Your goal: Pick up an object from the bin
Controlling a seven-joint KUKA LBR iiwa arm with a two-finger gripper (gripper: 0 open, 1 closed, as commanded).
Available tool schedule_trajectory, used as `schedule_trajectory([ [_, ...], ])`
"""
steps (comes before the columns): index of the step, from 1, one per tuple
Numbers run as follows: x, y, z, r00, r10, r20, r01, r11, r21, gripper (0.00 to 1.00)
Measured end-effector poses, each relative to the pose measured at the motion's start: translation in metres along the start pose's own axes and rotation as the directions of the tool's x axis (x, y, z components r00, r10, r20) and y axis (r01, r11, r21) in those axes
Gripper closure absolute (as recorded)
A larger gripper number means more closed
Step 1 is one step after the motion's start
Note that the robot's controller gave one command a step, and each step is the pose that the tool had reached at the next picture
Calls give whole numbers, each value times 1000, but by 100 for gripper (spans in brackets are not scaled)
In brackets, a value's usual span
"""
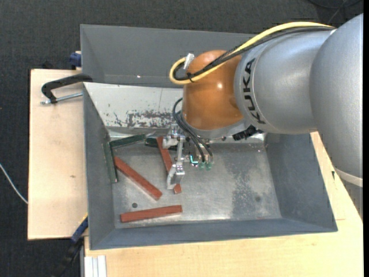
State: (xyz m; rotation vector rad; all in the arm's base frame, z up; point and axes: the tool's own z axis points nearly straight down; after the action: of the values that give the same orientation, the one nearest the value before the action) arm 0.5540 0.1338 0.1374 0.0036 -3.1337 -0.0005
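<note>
In the camera view the arm (300, 79) comes in from the right of the frame, and its orange cover (210, 91) hangs over the middle of the grey bin (300, 178). Below the cover the gripper (174, 175) points down at the bin floor, a little left of centre. Whether it is apart or together I cannot tell, because its metal overlaps what lies beneath it. Its tip sits over the lower end of a slanted red-brown bar (166, 156), which runs from the upper middle of the floor down toward the centre. I judge this bar the likeliest pick, though nothing shows as clamped.

The bar is slim and lies flat, so a good grasp would close across its narrow width, not along its length. It would also take the bar nearer the middle than the end, so the bar does not swing or slip out when lifted. The gripper needs to go down almost to the floor before closing. A dark bar lies against the upper end of this one, so catching a second one looks possible.

The bin holds a few slim bars:
- A longer red-brown bar (137, 178) lies diagonally, near the gripper on its lower left.
- A third red-brown bar (151, 213) lies almost level along the lower edge of the floor.
- One dark green bar (109, 161) lies along the left wall.
- Another dark green bar (131, 141) lies along the back, its end near the first's at the upper left.
</note>
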Motion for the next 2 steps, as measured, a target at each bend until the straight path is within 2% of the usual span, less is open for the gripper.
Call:
schedule_trajectory([
  [1,-2,-1,-4,1000,2,8,-2,1000,-1,0],
  [2,-7,33,37,961,277,16,-277,961,-9,0],
])
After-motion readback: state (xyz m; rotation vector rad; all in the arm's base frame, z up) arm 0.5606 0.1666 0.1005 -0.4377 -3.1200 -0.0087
